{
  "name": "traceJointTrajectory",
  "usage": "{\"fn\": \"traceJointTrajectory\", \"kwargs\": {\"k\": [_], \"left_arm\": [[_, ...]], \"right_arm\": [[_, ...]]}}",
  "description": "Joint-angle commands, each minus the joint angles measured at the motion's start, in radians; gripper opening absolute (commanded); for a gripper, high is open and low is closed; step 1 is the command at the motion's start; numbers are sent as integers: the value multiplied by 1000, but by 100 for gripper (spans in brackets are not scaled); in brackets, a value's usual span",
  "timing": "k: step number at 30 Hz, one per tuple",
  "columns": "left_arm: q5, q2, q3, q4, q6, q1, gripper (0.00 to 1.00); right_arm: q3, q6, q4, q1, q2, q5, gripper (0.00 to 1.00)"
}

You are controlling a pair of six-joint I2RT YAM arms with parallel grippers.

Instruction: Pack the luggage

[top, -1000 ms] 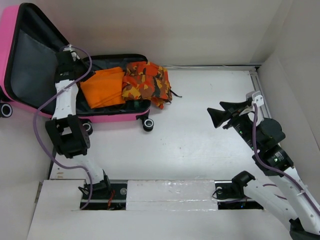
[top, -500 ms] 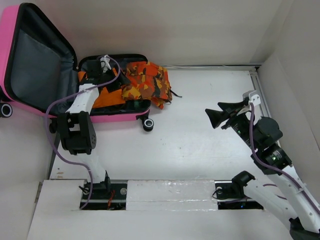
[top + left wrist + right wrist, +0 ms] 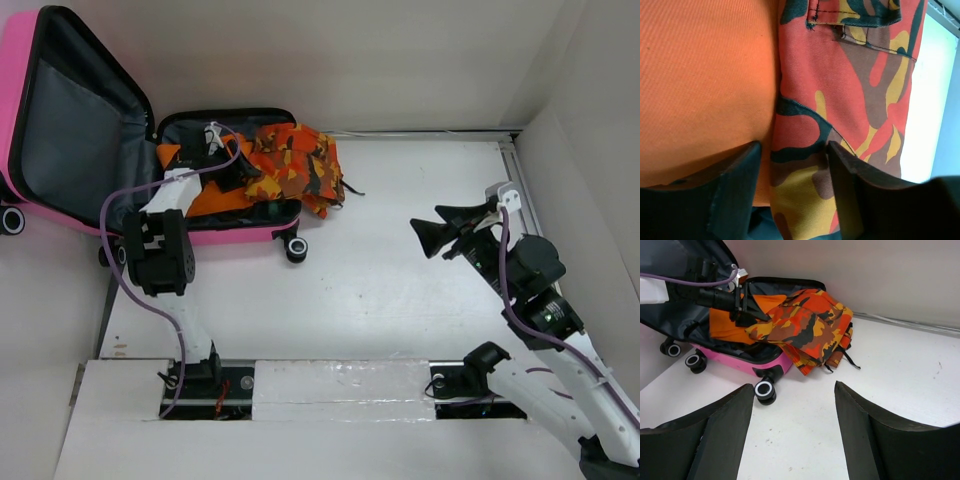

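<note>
**Item: the luggage** point(image 3: 230, 237). Pink hard-shell case at the far left corner of the table point(image 3: 400, 300), lying open. The lid stands upright against the left edge, grey lining showing.

**Contents.** Orange cloth point(image 3: 212, 198) lies folded flat in the tray. Camouflage cloth point(image 3: 295, 165) lies beside it on the right, partly in the tray, with its right portion spilling over the case's rim onto the table.

**Step in hand (judged).** Seating the camouflage cloth inside the tray; packing is well along but not finished.

**Next move (judged).** Calls for a grip on the camouflage cloth's overhanging part, then drawing or tucking it leftward inside the rim so that the lid can shut.

**Left arm.** Reaches forward and rightward over the tray, wrist pitched down. The left gripper point(image 3: 795, 147) hangs low over the seam where the two cloths meet, its claw apart and clamped on nothing. Contact with the fabric cannot be told.

**Right arm.** Elbow raised near the right edge, forearm aimed leftward at the case. The right gripper point(image 3: 792, 390) has its claw spread wide, empty, well apart from the luggage.
</note>
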Motion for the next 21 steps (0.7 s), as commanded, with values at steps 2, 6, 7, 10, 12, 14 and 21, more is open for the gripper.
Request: {"fn": "traceJointTrajectory", "kwargs": {"k": [2,6,7,10,12,14,21], "left_arm": [[96,27,-7,77,-36,-15,47],[175,18,-42,135,-75,-26,40],[175,18,-42,135,-84,-26,43],[175,18,-21,97,-70,-57,52],[187,-4,-21,97,-70,-66,50],[187,-4,-21,120,-79,-66,43],[170,-24,24,166,-136,-75,0]], "right_arm": [[0,-8,39,7,8,-17,71],[-9,-8,39,7,8,-26,71],[-9,-8,39,7,8,-26,71],[-9,-8,39,7,8,-26,71],[-9,-8,39,7,8,-26,71],[-9,-8,48,7,8,-26,71],[-9,-8,48,7,17,-26,71]]}}
